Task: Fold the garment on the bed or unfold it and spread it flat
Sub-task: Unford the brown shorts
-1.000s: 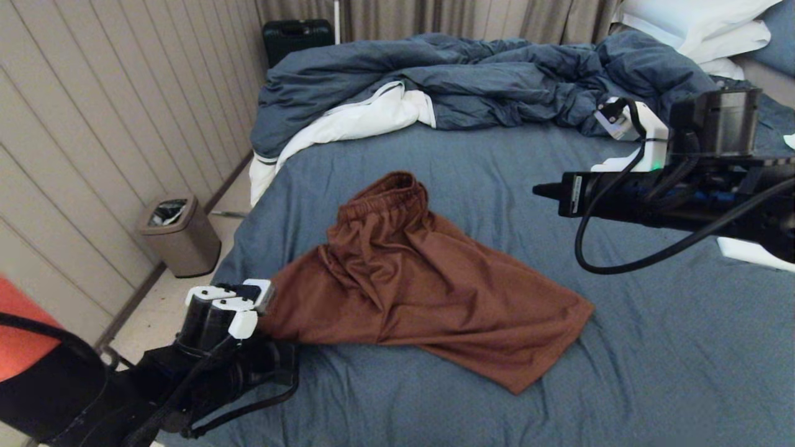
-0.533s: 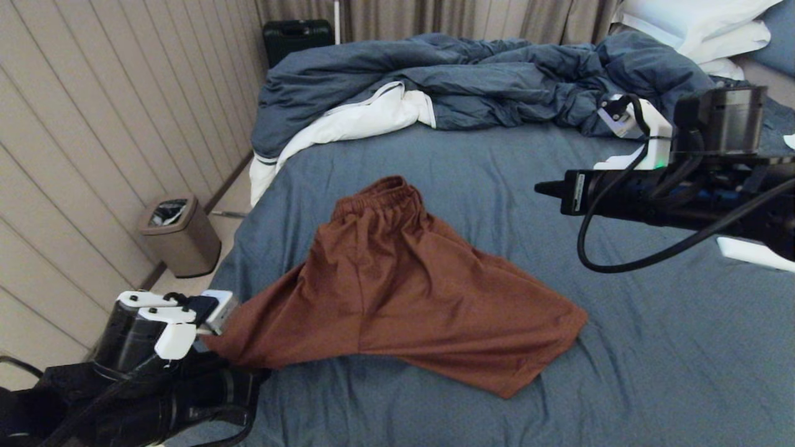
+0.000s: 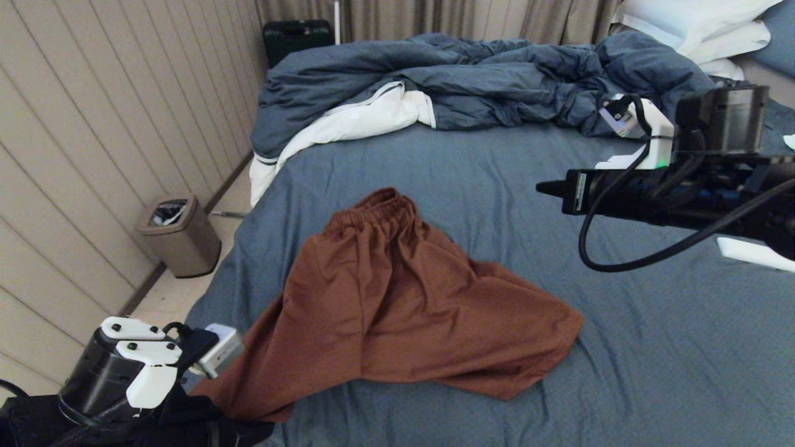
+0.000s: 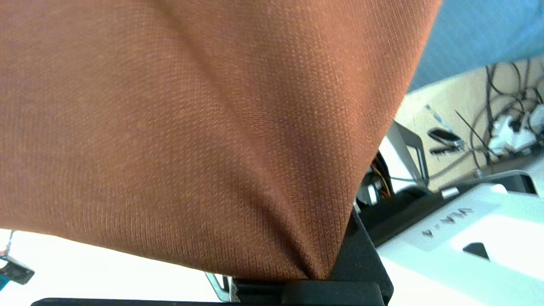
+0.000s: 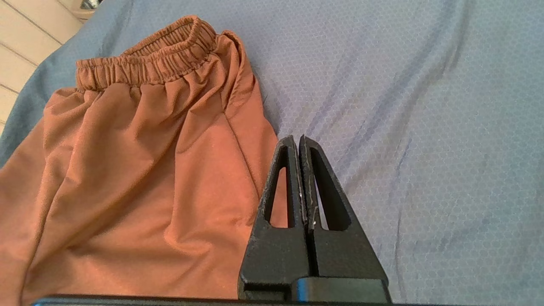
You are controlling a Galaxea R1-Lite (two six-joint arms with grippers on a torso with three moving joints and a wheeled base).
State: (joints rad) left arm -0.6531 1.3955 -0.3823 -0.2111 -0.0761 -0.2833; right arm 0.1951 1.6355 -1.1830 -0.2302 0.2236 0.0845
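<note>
Left claw [image 3: 214,372] gripping garment [image 3: 397,304]

Looks like a bedroom: big bed [image 3: 621,347] with rumpled blue duvet [image 3: 472,81], white pillows [image 3: 695,25], curtains [image 3: 435,18], small bin [image 3: 180,236].

Rust-brown knit fabric of the garment [image 4: 191,127] fills most of what my left wrist camera sees, its fine mesh weave plain across the frame. The cloth narrows to a pinched point that runs down into my left gripper [image 4: 323,276], whose black finger [image 4: 361,259] presses against it. Beyond the cloth's edge lie a strip of blue sheet [image 4: 480,34], pale floor with tangled cables [image 4: 505,123], and a white housing [image 4: 467,255].
</note>
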